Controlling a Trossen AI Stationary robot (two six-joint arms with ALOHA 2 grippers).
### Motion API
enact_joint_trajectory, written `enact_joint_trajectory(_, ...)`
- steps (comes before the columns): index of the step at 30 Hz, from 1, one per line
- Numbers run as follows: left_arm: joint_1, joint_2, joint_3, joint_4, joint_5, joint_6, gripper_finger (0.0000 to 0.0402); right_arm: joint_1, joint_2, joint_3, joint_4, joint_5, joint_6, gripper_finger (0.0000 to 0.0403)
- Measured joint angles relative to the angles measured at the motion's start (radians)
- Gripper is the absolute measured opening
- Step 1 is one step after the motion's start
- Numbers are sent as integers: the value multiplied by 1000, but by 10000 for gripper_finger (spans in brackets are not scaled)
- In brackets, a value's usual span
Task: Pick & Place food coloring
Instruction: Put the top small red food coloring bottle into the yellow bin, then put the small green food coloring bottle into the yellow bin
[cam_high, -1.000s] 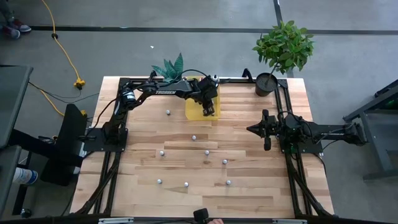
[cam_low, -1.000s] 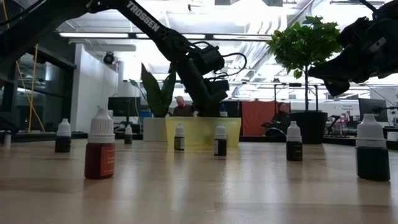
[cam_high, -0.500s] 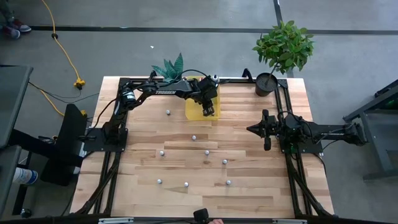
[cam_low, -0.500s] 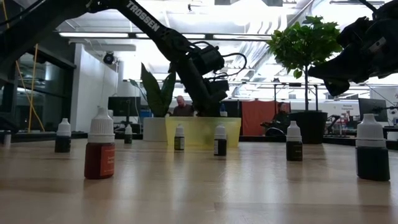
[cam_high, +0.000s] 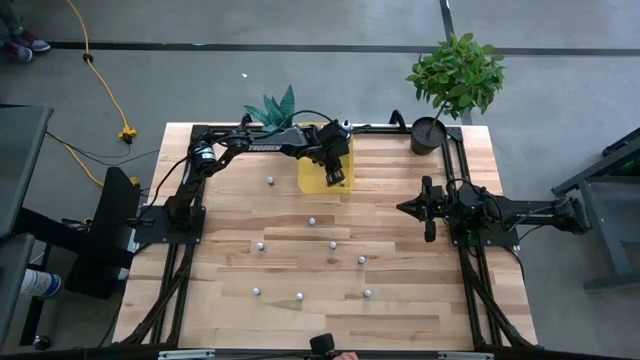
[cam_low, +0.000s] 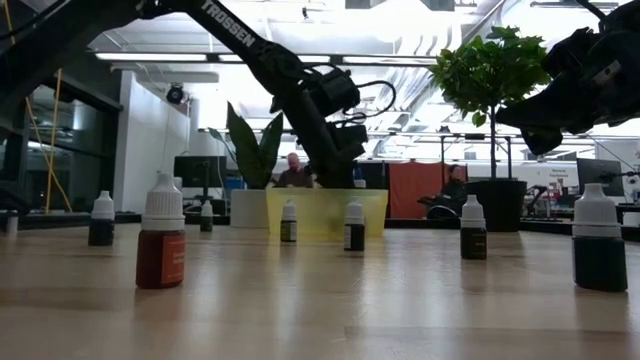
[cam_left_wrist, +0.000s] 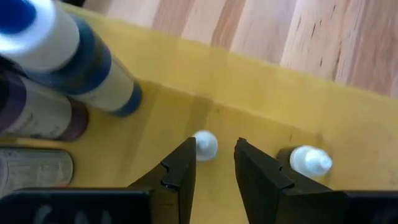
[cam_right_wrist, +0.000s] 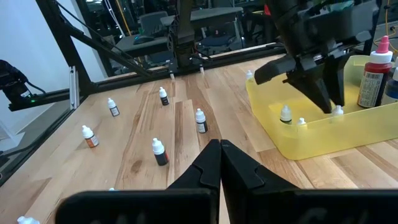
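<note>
Several small white-capped food coloring bottles (cam_high: 311, 221) stand upright and scattered on the wooden table; in the low view the nearest is a red-brown one (cam_low: 162, 245). The yellow tray (cam_high: 318, 182) sits at the far middle. My left gripper (cam_left_wrist: 214, 143) points down into it, open. A small bottle's white cap (cam_left_wrist: 204, 144) shows just past its fingertips, and another bottle (cam_left_wrist: 310, 160) stands beside it. Larger bottles (cam_left_wrist: 68, 62) stand in the tray. My right gripper (cam_right_wrist: 219, 147) waits shut at the table's right (cam_high: 428, 208).
A potted plant (cam_high: 430, 133) stands at the far right corner and a spiky-leaved plant (cam_high: 272, 108) at the far edge behind the tray. Both arms' black base frames run along the table's left and right sides. People sit in the room beyond (cam_low: 293, 170).
</note>
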Motion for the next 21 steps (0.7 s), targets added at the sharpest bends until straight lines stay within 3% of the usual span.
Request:
enact_joint_trajectory(10, 5, -55, 0, 9, -17, 22, 105, 0, 0, 0, 0, 0, 0, 0)
enact_joint_trajectory(21, 4, -230, -1, -124, 2, 11, 116, 0, 0, 0, 0, 0, 0, 0)
